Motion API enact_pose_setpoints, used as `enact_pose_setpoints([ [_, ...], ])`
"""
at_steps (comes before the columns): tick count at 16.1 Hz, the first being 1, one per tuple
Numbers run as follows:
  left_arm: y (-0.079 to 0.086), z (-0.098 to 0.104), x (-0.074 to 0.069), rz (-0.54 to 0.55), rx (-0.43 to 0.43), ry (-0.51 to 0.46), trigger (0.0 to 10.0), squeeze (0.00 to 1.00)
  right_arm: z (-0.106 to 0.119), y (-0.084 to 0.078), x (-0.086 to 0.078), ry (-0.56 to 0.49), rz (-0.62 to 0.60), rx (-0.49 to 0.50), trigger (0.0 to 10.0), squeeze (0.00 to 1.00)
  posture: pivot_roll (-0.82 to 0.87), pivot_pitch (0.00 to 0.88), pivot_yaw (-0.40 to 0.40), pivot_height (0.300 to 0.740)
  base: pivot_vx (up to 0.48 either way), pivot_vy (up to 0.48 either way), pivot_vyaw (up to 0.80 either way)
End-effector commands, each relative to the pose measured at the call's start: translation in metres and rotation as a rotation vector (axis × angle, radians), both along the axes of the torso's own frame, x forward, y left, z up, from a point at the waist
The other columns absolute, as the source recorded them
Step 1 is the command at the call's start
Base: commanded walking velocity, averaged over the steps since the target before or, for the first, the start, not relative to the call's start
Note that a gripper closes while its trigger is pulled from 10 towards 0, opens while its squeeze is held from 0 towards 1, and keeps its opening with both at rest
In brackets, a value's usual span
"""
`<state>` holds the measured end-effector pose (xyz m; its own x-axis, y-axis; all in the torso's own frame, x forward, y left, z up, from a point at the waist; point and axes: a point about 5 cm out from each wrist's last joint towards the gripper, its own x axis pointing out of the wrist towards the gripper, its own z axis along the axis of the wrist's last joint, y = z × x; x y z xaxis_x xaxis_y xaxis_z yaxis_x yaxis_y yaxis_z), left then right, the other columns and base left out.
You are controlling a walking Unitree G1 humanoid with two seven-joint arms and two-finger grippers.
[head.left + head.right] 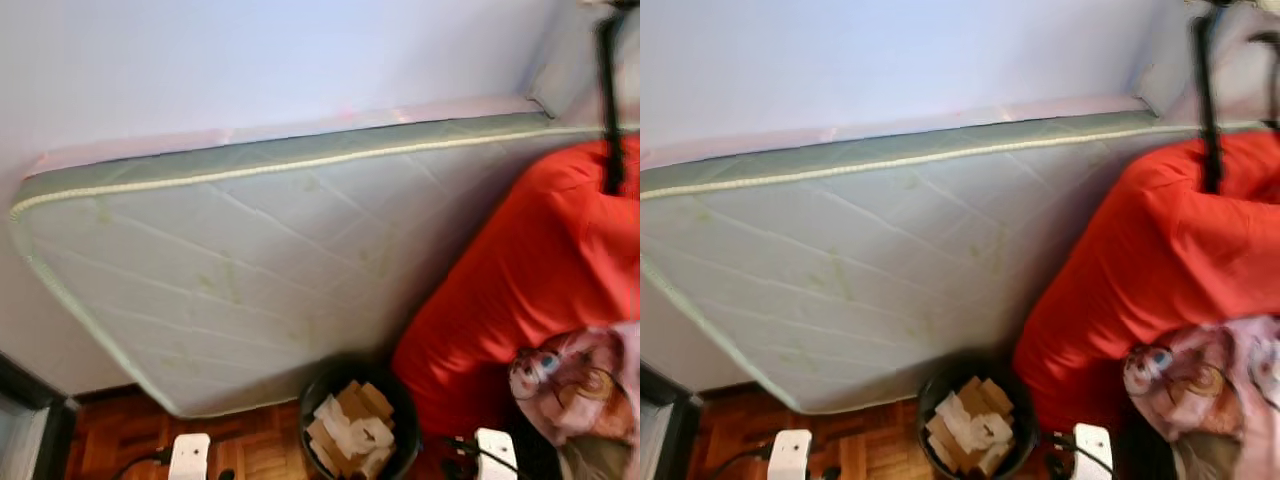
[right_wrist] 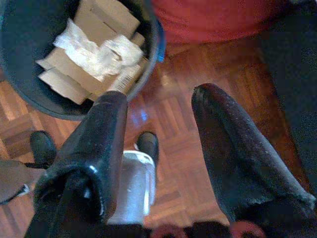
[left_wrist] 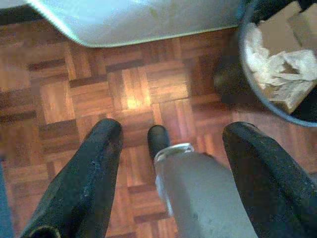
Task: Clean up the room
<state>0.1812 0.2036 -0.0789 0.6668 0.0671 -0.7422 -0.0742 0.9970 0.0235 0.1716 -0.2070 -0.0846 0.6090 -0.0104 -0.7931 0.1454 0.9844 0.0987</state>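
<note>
A black waste bin (image 1: 404,405) stands on the parquet floor, at the foot of a mattress. It holds cardboard pieces and crumpled white paper (image 1: 350,425). In the left wrist view my left gripper (image 3: 172,130) hangs open over the floor, nothing between its fingers, with the bin (image 3: 243,74) off to one side. My right gripper (image 2: 162,96) is open too and holds nothing. It hangs just beside the bin (image 2: 20,39), whose white paper (image 2: 99,49) lies on the cardboard.
A pale green quilted mattress (image 1: 250,280) leans on its side against the wall. A big red cushion (image 1: 530,290) sits right of the bin, with a pink patterned cloth (image 1: 580,380) on its lower part. A dark door frame (image 1: 30,420) is at the far left.
</note>
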Motion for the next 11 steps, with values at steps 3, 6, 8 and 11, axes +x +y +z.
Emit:
enact_pose_setpoints([
  [3, -0.0012, -0.002, -0.0036, -0.002, -0.001, 0.013, 10.0, 0.0, -0.0038, -0.0009, -0.0082, 0.036, 0.006, -0.004, 10.0, 0.0, -0.01, 0.126, -0.043, 0.74, 0.0, 0.0, -0.76],
  [6, 0.0004, -0.0024, -0.005, 0.0, 0.0, 0.016, 10.0, 0.0, -0.004, -0.0025, -0.0094, 0.041, 0.008, -0.005, 10.0, 0.0, -0.01, 0.128, -0.045, 0.74, 0.0, 0.0, -0.76],
  [8, 0.0005, -0.0024, -0.005, -0.002, -0.001, 0.016, 10.0, 0.0, -0.0043, -0.0023, -0.01, 0.047, 0.02, -0.008, 10.0, 0.0, -0.01, 0.129, -0.044, 0.74, 0.0, 0.0, -0.76],
  [11, 0.0009, -0.0021, -0.0046, -0.014, 0.005, 0.016, 10.0, 0.0, -0.0045, -0.0022, -0.0101, 0.05, 0.023, -0.007, 10.0, 0.0, -0.01, 0.129, -0.043, 0.74, 0.0, 0.0, -0.76],
])
